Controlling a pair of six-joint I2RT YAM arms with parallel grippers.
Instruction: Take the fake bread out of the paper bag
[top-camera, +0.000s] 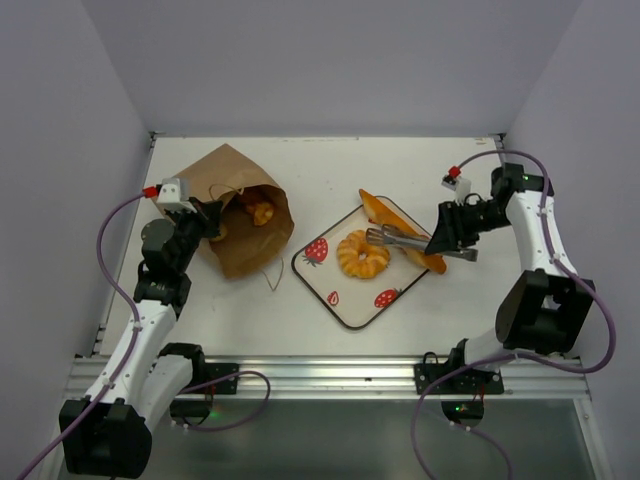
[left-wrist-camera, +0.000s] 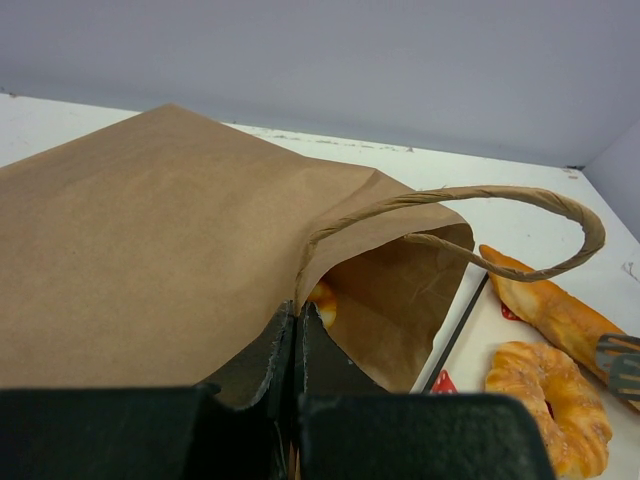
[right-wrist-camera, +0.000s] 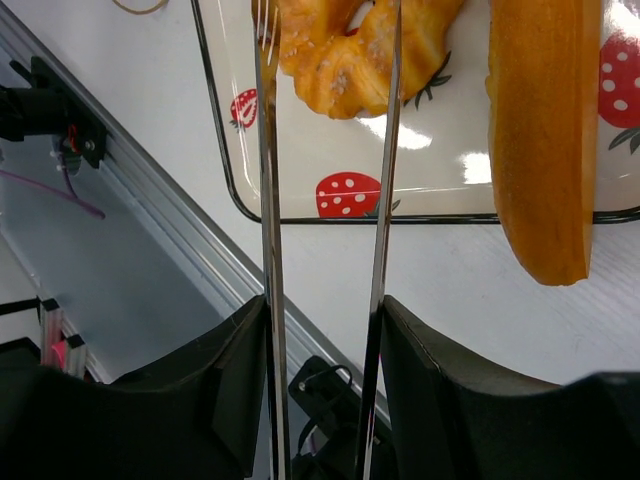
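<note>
The brown paper bag (top-camera: 240, 205) lies on its side at the left, mouth toward the tray. My left gripper (top-camera: 205, 222) is shut on the bag's mouth rim, as the left wrist view (left-wrist-camera: 296, 312) shows. A golden bun (top-camera: 260, 210) sits inside the bag and peeks out in the left wrist view (left-wrist-camera: 322, 300). A ring doughnut (top-camera: 362, 254) and a long baguette (top-camera: 400, 225) lie on the strawberry tray (top-camera: 350, 300). My right gripper (top-camera: 447, 235) holds metal tongs (top-camera: 410, 240), whose open tips (right-wrist-camera: 268, 60) straddle the doughnut (right-wrist-camera: 360, 50).
One twisted paper handle (left-wrist-camera: 480, 200) arches over the bag's mouth; the other (top-camera: 268, 275) lies on the table by the tray. The baguette (right-wrist-camera: 540, 130) overhangs the tray's right edge. Walls enclose the table; an aluminium rail (top-camera: 320, 370) runs along the front.
</note>
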